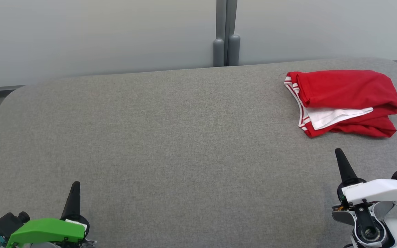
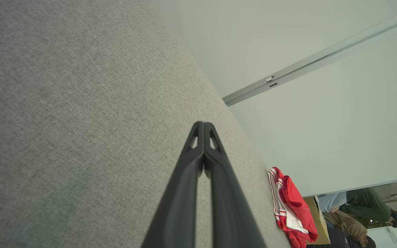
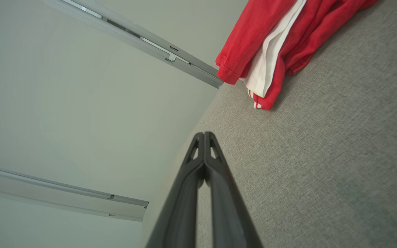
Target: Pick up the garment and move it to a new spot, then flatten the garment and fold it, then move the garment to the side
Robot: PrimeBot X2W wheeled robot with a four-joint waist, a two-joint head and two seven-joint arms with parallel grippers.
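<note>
On the desk (image 1: 171,144), at its far right, the garment (image 1: 343,100) lies roughly folded. My left fingers (image 1: 73,201) and right fingers (image 1: 344,167) are clenched on nothing, apart from it. Judgement: fold and set-aside look done.

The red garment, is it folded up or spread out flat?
Folded up, a bit loosely. The red garment lies in stacked layers on the grey table, with a white layer peeking out between red ones.

High head, low wrists, shared garment (image 1: 343,89)
</note>
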